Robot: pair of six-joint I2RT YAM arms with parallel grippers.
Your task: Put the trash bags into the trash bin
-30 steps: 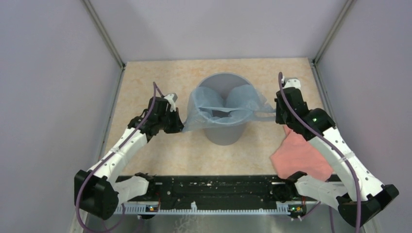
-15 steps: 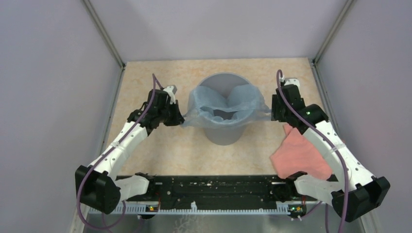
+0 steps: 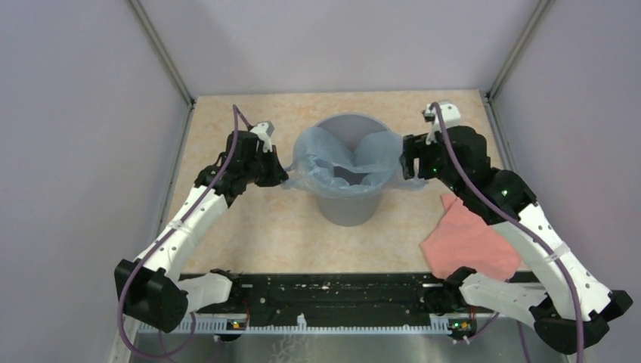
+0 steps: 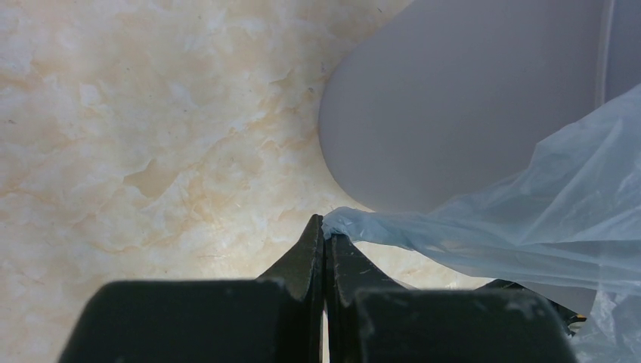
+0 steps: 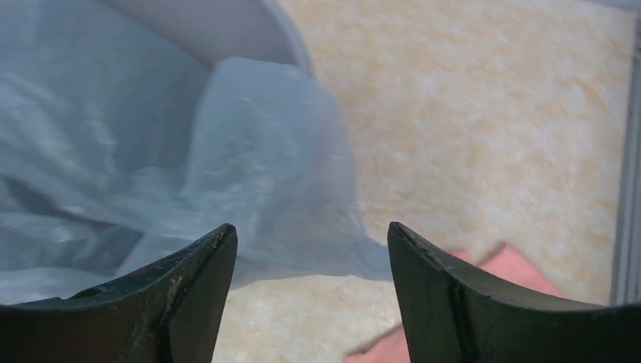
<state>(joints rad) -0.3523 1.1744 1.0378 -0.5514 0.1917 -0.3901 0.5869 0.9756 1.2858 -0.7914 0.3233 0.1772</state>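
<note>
1. Two arms are flanking the bin, which is standing mid-table. The bag is draping over its rim, sagging partly inside, with loose edges hanging outside on both sides.
2. At the left, the left gripper is pinching a corner of the bag just beside the bin's wall, fingers pressed together on the film. This is probably pulling that side taut so the bag's mouth spreads across the rim.
3. At the right rim, the right gripper is hovering with fingers wide apart and nothing between them. The bag's flap is hanging loose below, apparently free to drape there.
4. Near the right arm, a pink cloth is lying on the table, apart from the bin and playing no part.
</note>
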